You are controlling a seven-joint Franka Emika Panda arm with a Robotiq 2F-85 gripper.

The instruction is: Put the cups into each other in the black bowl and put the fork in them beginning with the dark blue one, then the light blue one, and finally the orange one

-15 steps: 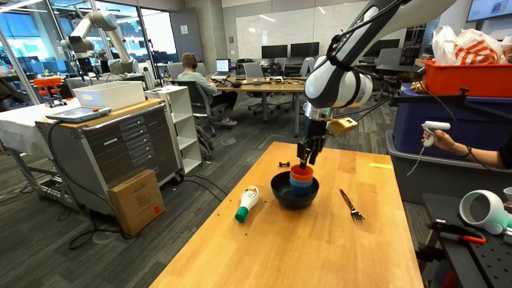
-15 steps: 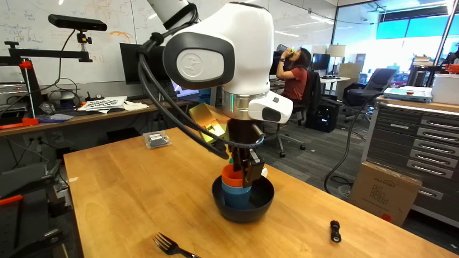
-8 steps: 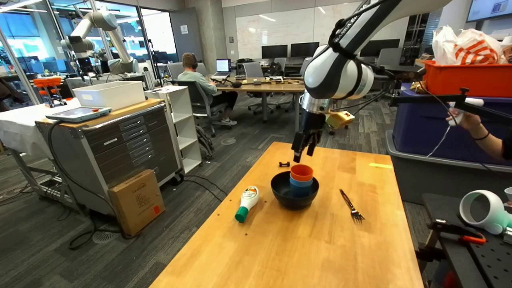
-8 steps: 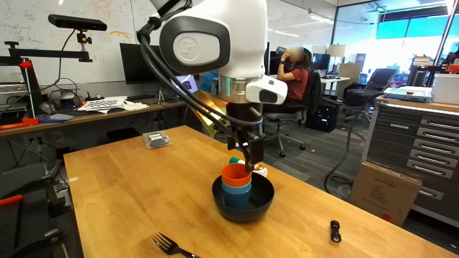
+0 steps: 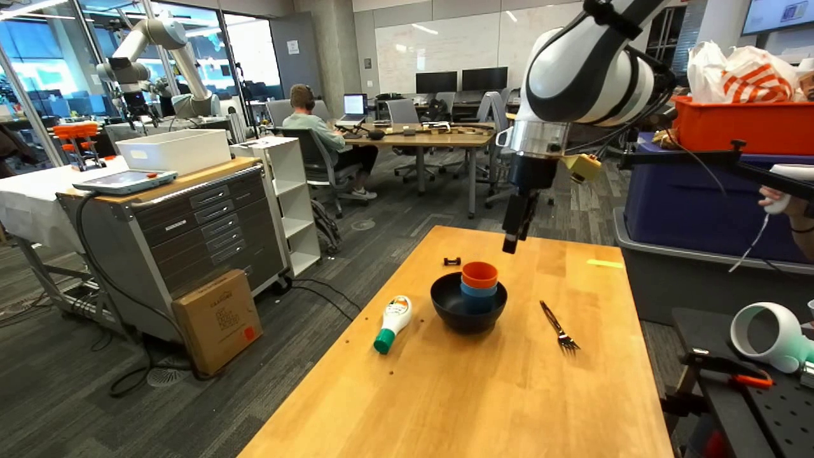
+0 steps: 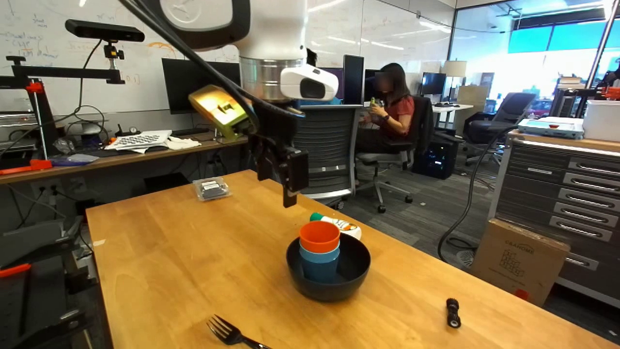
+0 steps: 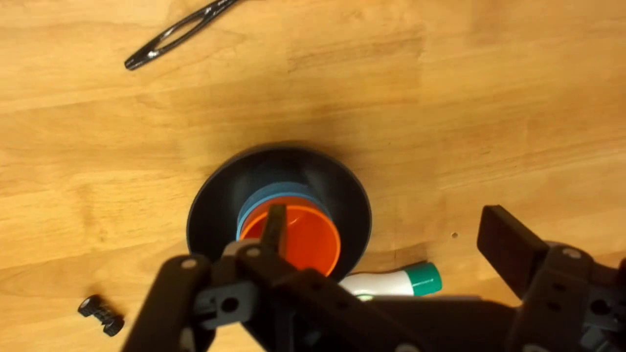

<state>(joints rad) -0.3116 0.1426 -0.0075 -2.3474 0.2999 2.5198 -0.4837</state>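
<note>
A: Gripper (image 7: 385,215), fingers spread wide, empty, above the table (image 6: 193,261); orange cup (image 6: 319,241) in light blue cup (image 6: 319,256), that in dark blue cup (image 6: 319,272), within the black bowl (image 6: 329,292); likely failures?

B: Fork (image 6: 236,336), flat on the table, apart from the black bowl: thin, it may slip from a shallow pinch; lowered off-centre, it could catch the rim and tip the stack
</note>
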